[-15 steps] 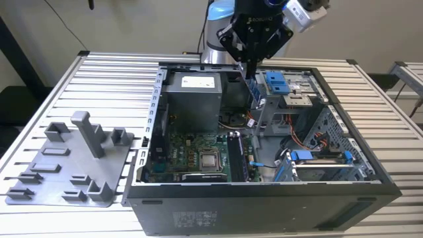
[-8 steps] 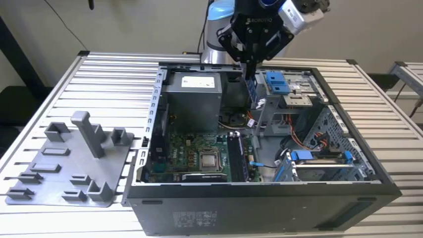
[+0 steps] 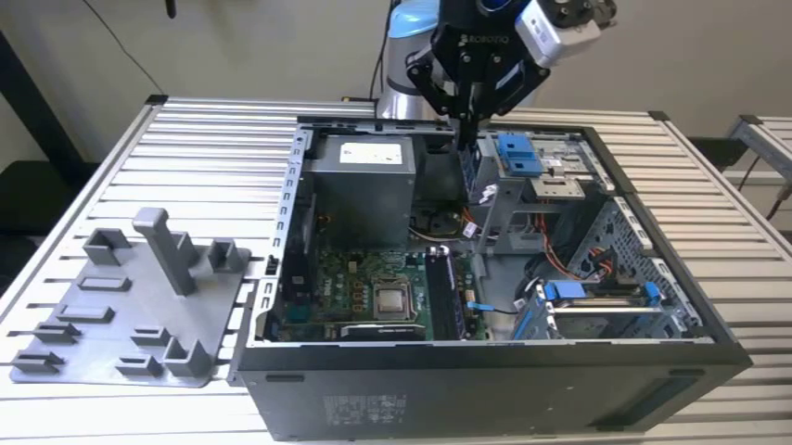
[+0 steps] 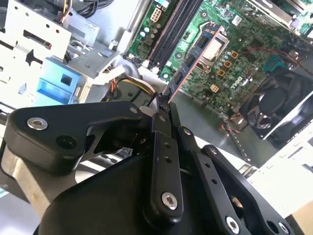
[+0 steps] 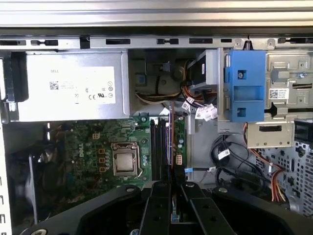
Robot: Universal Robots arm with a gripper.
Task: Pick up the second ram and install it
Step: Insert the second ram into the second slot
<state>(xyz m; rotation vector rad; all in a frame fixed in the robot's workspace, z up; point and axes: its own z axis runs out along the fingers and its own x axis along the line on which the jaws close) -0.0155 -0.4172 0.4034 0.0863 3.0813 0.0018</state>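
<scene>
1. An open black desktop computer case [image 3: 495, 389] lies on its side on a slatted metal table [image 3: 185, 139]. A grey plastic fixture tray with upright posts [image 3: 124, 345] sits on the exterior view's left of it.
2. Inside are a silver box-shaped power supply [image 5: 73, 88] and a green motherboard [image 5: 88, 142] with dark parallel memory slots [image 5: 157, 147].
3. The black two-finger gripper [image 4: 164, 104] hangs above the case interior. Its fingers are pressed together on the flat faces of the stick, at one end.
4. The second ram, a long thin dark memory stick [image 4: 195, 56], shows edge-on in the first wrist view and with its chip-covered face at a slant in the second. It runs away from the fingertips, in the air over the slot area and not seated.
5. The stick looks light and stiff, but thin and fragile. Its faces seem smooth, so an end-held grip may let it pivot. Holding the flat faces clear of the contact edge seems the safest hold.
</scene>
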